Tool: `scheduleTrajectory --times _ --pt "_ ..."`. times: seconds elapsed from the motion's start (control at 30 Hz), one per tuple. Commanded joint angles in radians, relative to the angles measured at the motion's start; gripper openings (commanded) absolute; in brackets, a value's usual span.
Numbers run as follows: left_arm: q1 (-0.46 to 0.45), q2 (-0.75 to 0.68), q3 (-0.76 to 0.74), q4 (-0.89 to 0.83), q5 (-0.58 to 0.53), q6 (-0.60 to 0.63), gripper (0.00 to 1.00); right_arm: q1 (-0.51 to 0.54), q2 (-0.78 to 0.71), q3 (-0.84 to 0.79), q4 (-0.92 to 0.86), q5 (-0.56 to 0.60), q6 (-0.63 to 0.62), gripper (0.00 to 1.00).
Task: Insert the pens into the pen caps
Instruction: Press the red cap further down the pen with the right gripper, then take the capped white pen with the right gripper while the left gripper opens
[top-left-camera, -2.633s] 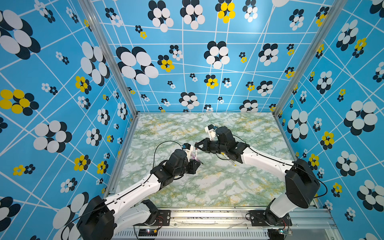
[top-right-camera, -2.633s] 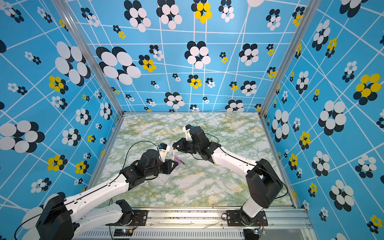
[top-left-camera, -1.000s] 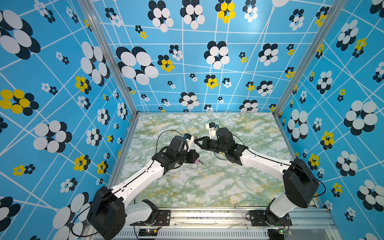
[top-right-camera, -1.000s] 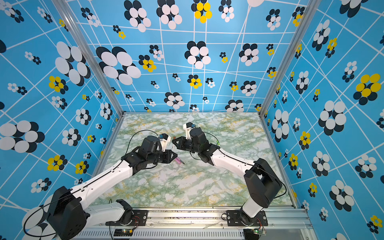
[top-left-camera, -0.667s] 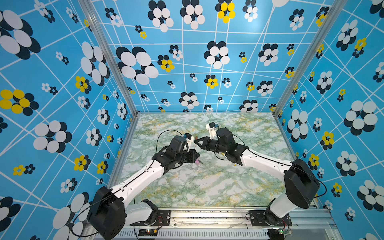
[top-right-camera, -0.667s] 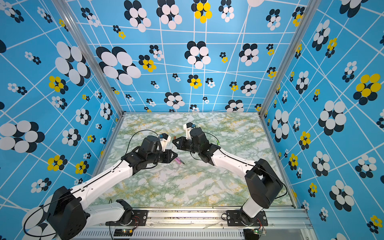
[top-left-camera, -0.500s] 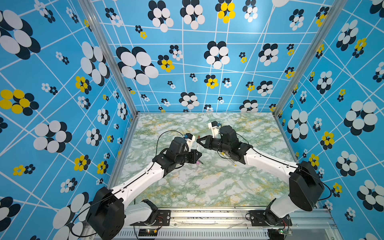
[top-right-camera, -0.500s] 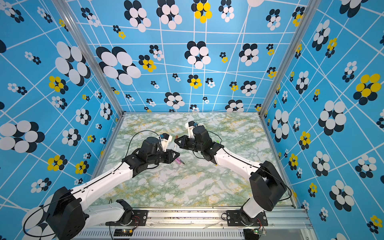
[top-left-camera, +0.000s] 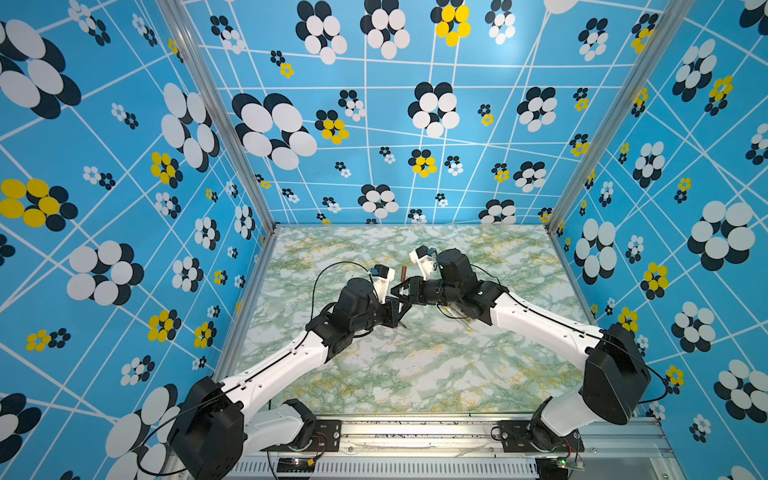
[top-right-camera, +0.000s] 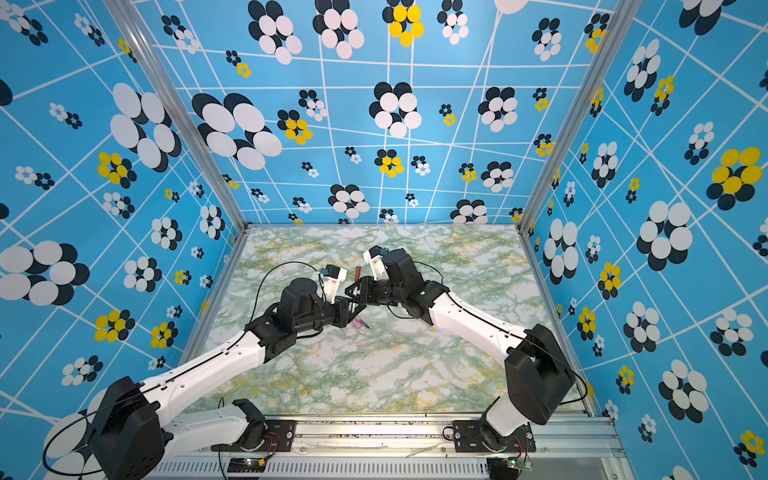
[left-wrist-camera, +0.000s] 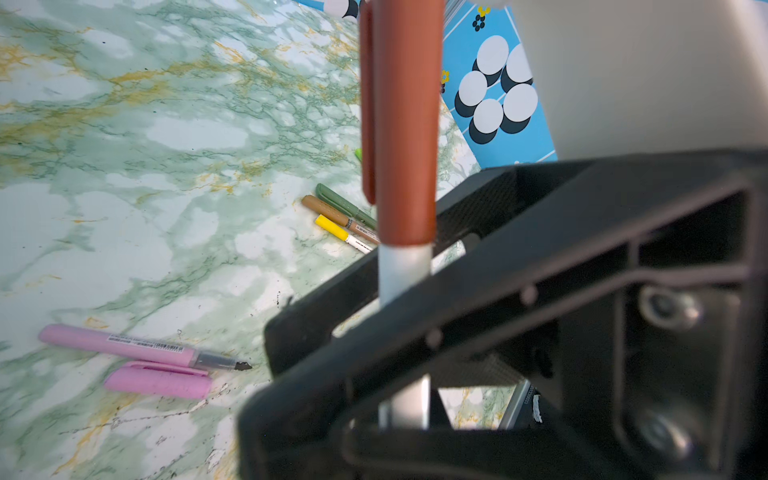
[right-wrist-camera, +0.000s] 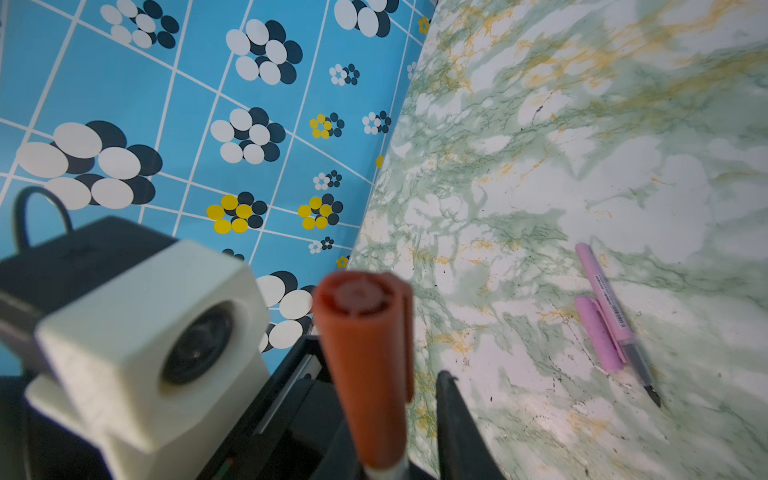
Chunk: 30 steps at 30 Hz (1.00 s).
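Observation:
A white pen (left-wrist-camera: 404, 270) stands upright with a brown pen cap (left-wrist-camera: 403, 124) pushed onto its top; the cap also shows in both top views (top-left-camera: 403, 274) (top-right-camera: 358, 273). My left gripper (left-wrist-camera: 405, 415) (top-left-camera: 395, 309) is shut on the white barrel below the cap. My right gripper (right-wrist-camera: 395, 415) (top-left-camera: 405, 289) sits around the white barrel just below the brown cap (right-wrist-camera: 365, 365), jaws parted, with a gap between the pen and one finger (right-wrist-camera: 451, 415). An uncapped pink pen (left-wrist-camera: 124, 345) (right-wrist-camera: 606, 299) lies on the table beside its pink cap (left-wrist-camera: 158, 380) (right-wrist-camera: 596, 332).
Three capped pens lie side by side on the marble table (top-left-camera: 415, 374): dark green (left-wrist-camera: 340, 203), tan (left-wrist-camera: 326, 210) and yellow (left-wrist-camera: 332, 226). In a top view they lie partly under the right arm (top-left-camera: 459, 320). Blue flowered walls close in the table.
The right gripper's jaws have come apart from the brown cap. The left gripper has risen a little, while the right gripper has barely moved. The left gripper still grips the pen.

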Motion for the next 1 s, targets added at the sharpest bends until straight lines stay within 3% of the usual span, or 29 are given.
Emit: scheduleTrajectory --times 0.0,0.3,0.53,0.73,0.8,0.97 --pt "0.000 -0.008 0.013 0.072 -0.049 -0.024 0.00 0.002 -0.026 -0.020 -0.069 0.026 -0.009 0.26" --pt "-0.009 0.023 -0.001 0.102 -0.071 -0.096 0.00 0.002 -0.052 -0.038 -0.058 0.064 -0.012 0.29" --pt "-0.018 0.035 0.008 0.094 -0.089 -0.108 0.00 0.006 -0.058 -0.048 -0.049 0.087 -0.005 0.04" --pt "-0.020 0.044 0.013 0.092 -0.080 -0.109 0.00 0.007 -0.059 -0.025 -0.123 0.159 -0.009 0.00" --pt "-0.020 0.045 0.013 0.078 -0.061 -0.091 0.18 0.003 -0.048 0.005 -0.204 0.220 -0.018 0.00" --pt "-0.028 0.009 -0.001 -0.051 -0.051 0.002 0.42 -0.036 -0.017 0.043 -0.343 0.296 -0.043 0.00"
